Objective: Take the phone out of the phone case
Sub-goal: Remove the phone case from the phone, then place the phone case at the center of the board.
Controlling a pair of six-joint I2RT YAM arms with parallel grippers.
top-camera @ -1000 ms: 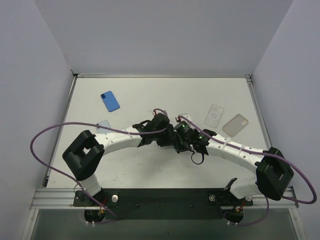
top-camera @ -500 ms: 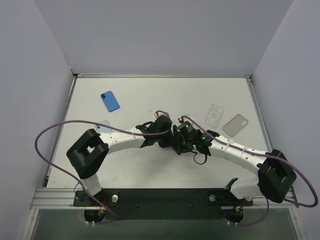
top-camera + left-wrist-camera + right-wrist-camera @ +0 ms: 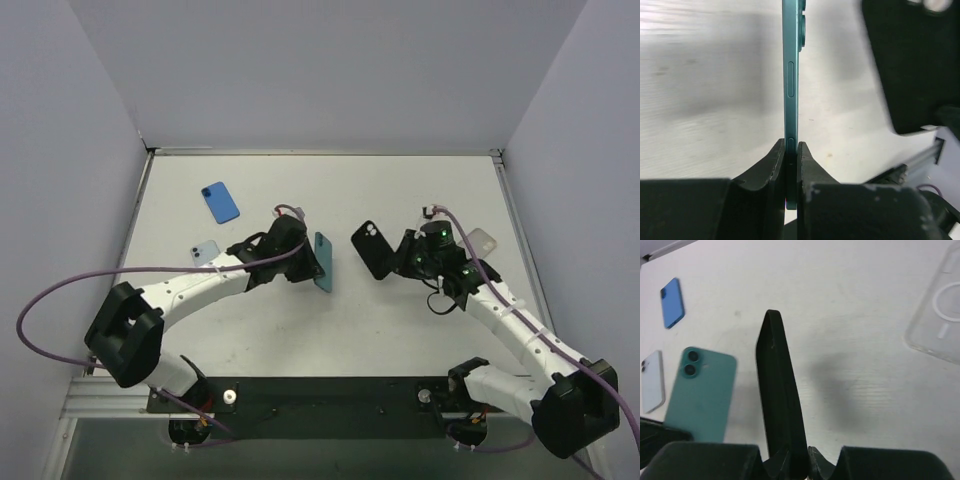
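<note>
My left gripper is shut on a teal phone, held above the table left of centre. In the left wrist view the phone stands edge-on, clamped between my fingers. My right gripper is shut on the empty black phone case, held apart to the right of the phone. In the right wrist view the case shows edge-on between the jaws, with the teal phone to its left.
A blue phone lies at the back left, and a pale blue phone near my left arm. A clear case and a beige case lie behind my right arm.
The two grippers were together at the table centre and have pulled apart. The left now carries the teal phone to the left, the right carries the black case to the right.
</note>
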